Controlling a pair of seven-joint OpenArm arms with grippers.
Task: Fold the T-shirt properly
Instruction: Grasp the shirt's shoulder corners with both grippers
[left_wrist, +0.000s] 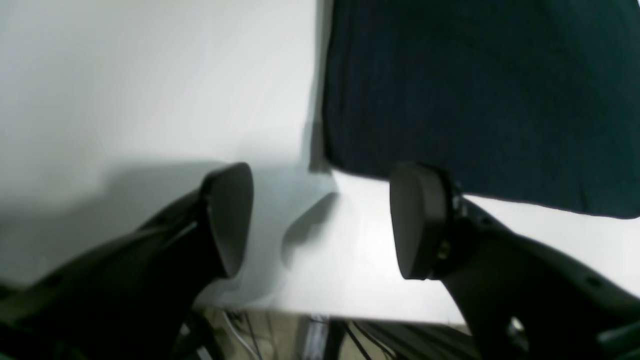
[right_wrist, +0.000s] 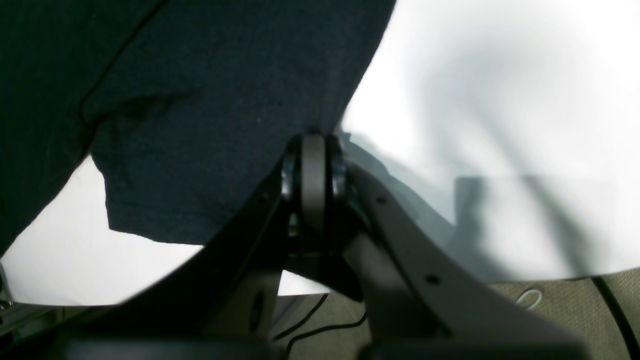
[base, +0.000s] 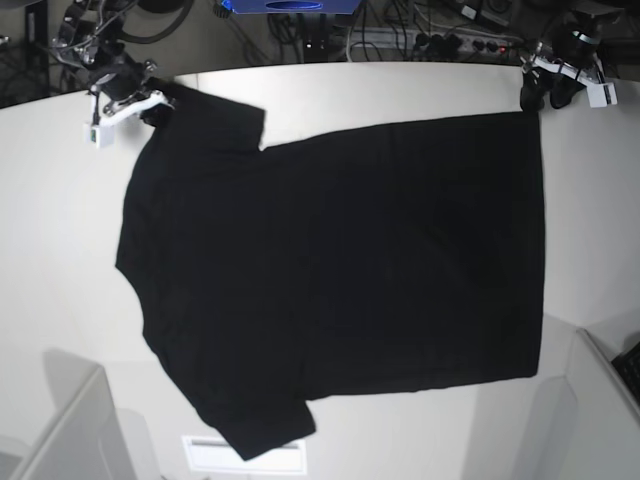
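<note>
A black T-shirt (base: 330, 270) lies spread flat, plain side up, across a white table (base: 60, 220). It looks soft, light and limp, so it should be taken by corners or hems. The right gripper (right_wrist: 313, 165) is pressed together, pinching a sleeve edge. The left gripper (left_wrist: 320, 220) hangs spread, just beside the hem corner.
</note>
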